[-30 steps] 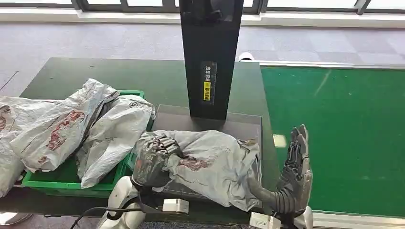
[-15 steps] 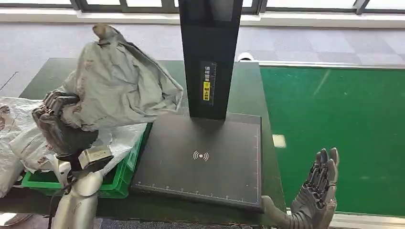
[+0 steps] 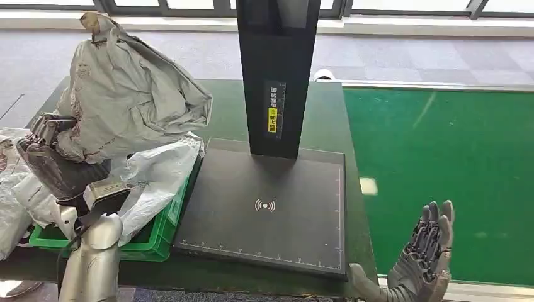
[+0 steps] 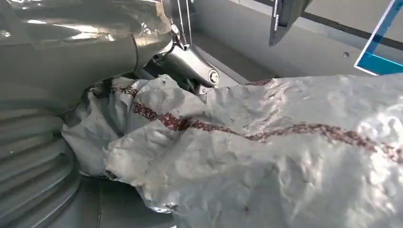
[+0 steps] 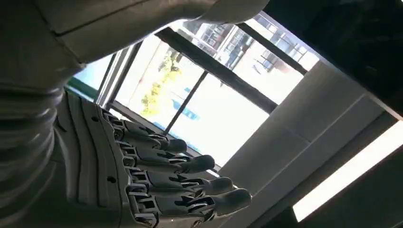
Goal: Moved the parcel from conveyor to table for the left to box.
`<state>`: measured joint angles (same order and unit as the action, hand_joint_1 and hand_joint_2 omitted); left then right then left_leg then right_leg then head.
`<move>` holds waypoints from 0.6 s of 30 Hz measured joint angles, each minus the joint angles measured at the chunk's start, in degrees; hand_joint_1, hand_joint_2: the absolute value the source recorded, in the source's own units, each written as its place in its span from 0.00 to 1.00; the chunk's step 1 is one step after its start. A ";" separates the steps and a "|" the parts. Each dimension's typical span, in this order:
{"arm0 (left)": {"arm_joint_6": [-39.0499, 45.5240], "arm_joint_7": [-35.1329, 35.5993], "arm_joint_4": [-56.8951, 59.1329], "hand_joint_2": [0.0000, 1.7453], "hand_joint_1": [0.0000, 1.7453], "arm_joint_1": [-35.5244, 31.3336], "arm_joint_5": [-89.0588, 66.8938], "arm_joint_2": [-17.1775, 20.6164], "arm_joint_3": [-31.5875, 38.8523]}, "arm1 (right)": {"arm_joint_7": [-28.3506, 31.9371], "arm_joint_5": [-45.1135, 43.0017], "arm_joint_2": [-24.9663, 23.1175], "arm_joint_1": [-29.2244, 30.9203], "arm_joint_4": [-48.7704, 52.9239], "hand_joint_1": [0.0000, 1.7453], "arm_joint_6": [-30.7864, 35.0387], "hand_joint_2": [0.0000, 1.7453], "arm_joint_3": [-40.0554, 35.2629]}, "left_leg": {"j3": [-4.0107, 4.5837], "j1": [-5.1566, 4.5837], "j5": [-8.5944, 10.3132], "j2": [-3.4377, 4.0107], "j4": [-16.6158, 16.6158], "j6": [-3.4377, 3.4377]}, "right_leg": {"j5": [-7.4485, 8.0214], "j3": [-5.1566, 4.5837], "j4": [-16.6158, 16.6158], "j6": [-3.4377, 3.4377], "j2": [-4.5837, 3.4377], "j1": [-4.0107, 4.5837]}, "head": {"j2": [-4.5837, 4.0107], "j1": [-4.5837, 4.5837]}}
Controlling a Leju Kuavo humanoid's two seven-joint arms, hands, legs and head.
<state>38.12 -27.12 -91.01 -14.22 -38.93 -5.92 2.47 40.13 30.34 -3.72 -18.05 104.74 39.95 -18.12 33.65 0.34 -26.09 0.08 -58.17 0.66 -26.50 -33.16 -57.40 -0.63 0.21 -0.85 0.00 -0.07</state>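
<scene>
A: Where is the parcel (image 3: 135,94)?

B: Up in the air at the left end of the table (image 3: 214,104). It is a grey, crumpled plastic mailer, bunched and standing taller than it is wide, hanging above the green box (image 3: 154,242) and the other bags (image 3: 160,179) piled in it.

A: And the left hand (image 3: 53,157)?

B: It sits at the parcel's lower left corner, fingers curled around a fold of the plastic, so it is gripping the parcel from below and to the side. Most of the bag rises above and to the right of the hand. From the left wrist camera the wrinkled grey surface with a reddish-brown streak (image 4: 266,135) lies right against the hand's ribbed cover.

A: Is the parcel touching the bags below?

B: I cannot tell; its lower edge comes very near the white bag in the box.

A: The right hand (image 3: 428,255)?

B: Low at the right, over the edge of the green conveyor (image 3: 441,163), well apart from the parcel. Its fingers are straight and spread, palm empty. The right wrist camera shows those fingers (image 5: 190,164) extended side by side.

A: What lies between the two?

B: A black scanner plate (image 3: 267,211) with a dark upright post (image 3: 274,69), bare on top.
</scene>
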 measured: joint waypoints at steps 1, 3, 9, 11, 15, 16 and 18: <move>0.00 0.00 0.04 1.00 1.00 -0.01 0.00 0.00 0.00 | 0.00 0.00 0.00 -0.01 0.07 0.00 0.00 1.00 0.00 | 0.00 0.00 0.00 0.00 0.00 0.00 | 0.00 0.00 0.00 0.00 0.00 0.00 | 0.00 0.00; 0.00 0.00 0.17 1.00 1.00 -0.11 0.00 0.00 0.09 | 0.00 0.00 0.00 -0.02 0.09 0.00 0.00 1.00 0.00 | 0.00 0.00 0.00 0.00 0.00 0.00 | 0.00 0.00 0.00 0.00 0.00 0.00 | 0.00 0.00; -1.53 4.13 3.16 1.00 1.00 -2.65 -4.28 -0.13 1.51 | -0.04 1.79 -0.22 -1.67 1.16 0.00 0.02 1.00 1.42 | 0.00 0.00 0.00 -0.05 0.00 0.00 | -0.01 0.02 0.01 -0.01 0.12 0.00 | 0.00 0.00; -1.77 5.25 6.13 1.00 1.00 -4.38 -5.53 -0.09 2.36 | -0.02 2.43 -0.42 -2.83 1.88 0.00 0.02 1.00 1.92 | -0.01 0.00 0.00 -0.06 0.00 0.00 | 0.00 0.03 0.01 0.00 0.12 0.00 | 0.00 0.00; -2.69 10.80 13.45 1.00 1.00 -7.56 -11.92 0.18 4.09 | -0.02 3.39 -1.03 -4.83 3.08 0.00 0.02 1.00 2.84 | -0.01 0.00 0.02 -0.05 0.00 0.02 | 0.01 0.03 0.00 0.01 0.09 0.01 | 0.00 0.00; -2.73 11.14 14.96 1.00 1.00 -7.86 -12.55 0.28 4.46 | -0.02 3.43 -1.14 -5.09 3.30 0.00 0.02 1.00 2.95 | -0.01 0.00 0.03 -0.01 0.00 0.03 | 0.02 0.00 -0.01 0.02 0.06 0.01 | 0.00 0.00; -2.75 11.54 16.81 1.00 1.00 -8.34 -13.09 0.48 4.83 | -0.02 3.50 -1.20 -5.51 3.50 0.00 0.02 1.00 3.02 | -0.01 0.00 0.03 0.07 0.00 0.03 | 0.04 -0.04 -0.01 0.02 -0.08 0.00 | 0.00 0.00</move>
<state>35.36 -15.58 -74.20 -22.56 -52.02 -5.44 7.30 40.11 33.83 -4.92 -23.56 108.24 39.98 -15.10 33.65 0.35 -26.07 0.15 -58.17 0.69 -26.45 -33.20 -57.41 -0.61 0.13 -0.84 0.00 -0.07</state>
